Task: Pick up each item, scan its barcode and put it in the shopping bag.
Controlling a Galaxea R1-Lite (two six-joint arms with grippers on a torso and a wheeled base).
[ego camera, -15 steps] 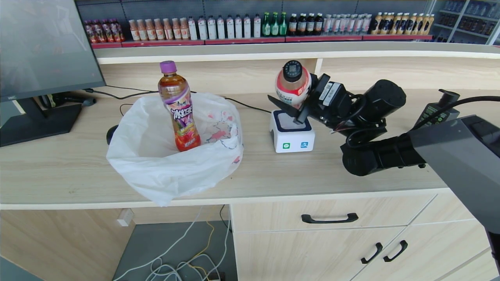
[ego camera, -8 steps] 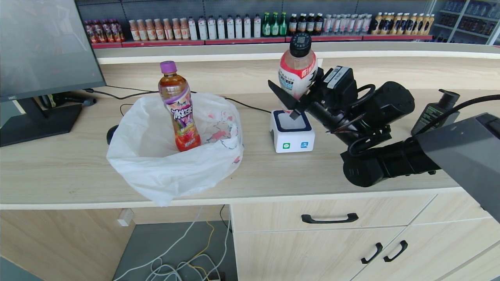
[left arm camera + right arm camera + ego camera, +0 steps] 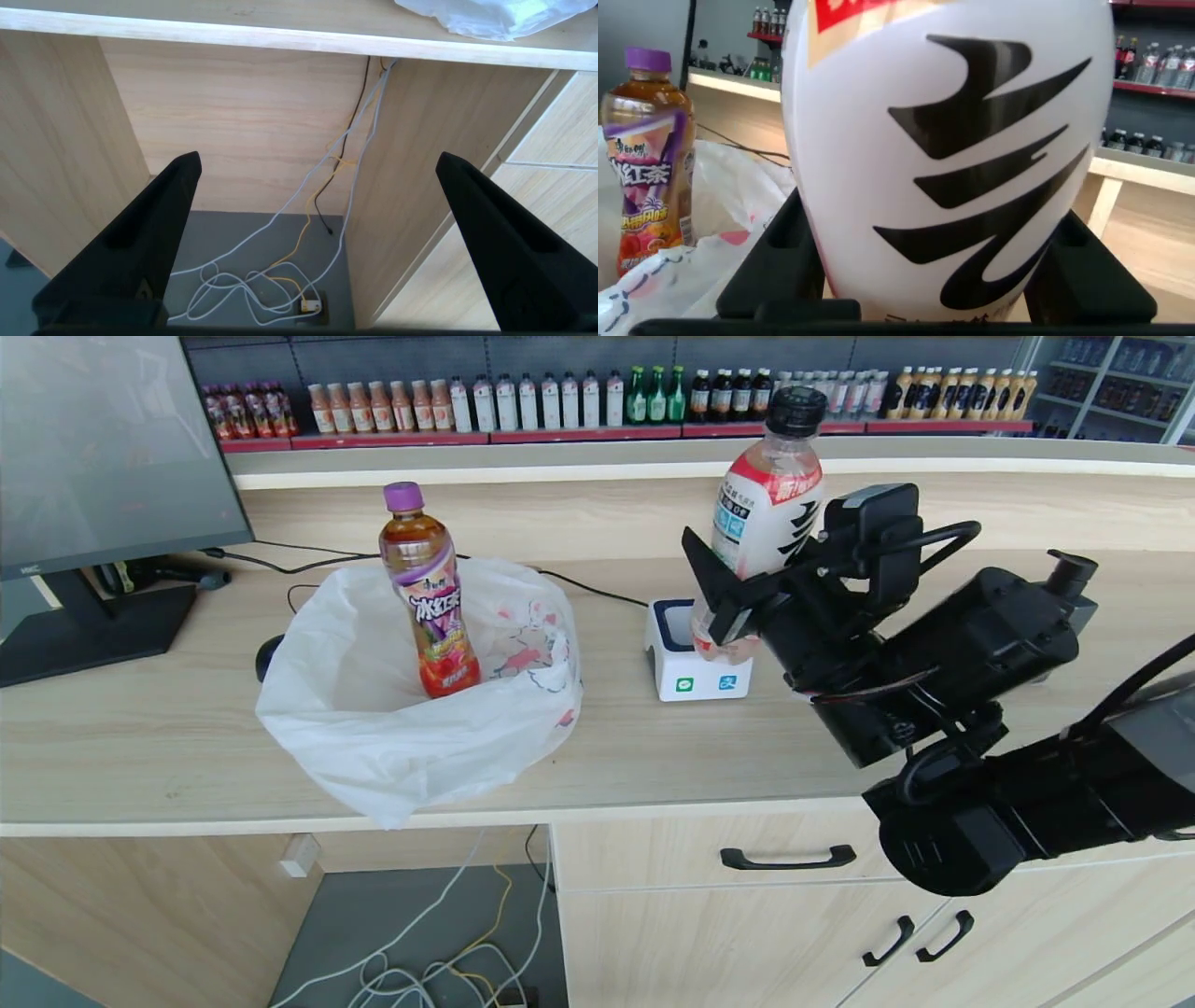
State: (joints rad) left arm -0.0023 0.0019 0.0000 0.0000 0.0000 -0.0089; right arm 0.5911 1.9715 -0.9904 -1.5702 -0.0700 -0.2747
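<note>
Wood of a light colour is seen all along the counter. A dark monitor is stood at its far left. Next to it, near the middle of the counter, the white shopping bag is spread wide open. A tea bottle with a purple cap is stood upright inside the bag.

To the right of the bag, a white bottle with a black cap is held up in the air by the right gripper. The bottle is squeezed tight around its lower half between the two black fingers. It is kept almost upright, with its cap leaned a little to the right. Its bottom is seen just over the right edge of the small white scanner, which is set on the counter between the bag and the right arm.

The left gripper is seen down below the counter top, with its fingers spread wide and nothing held between them. Loose cables are seen on the grey floor past it.

A small dark mouse is partly hidden behind the left side of the bag.
</note>
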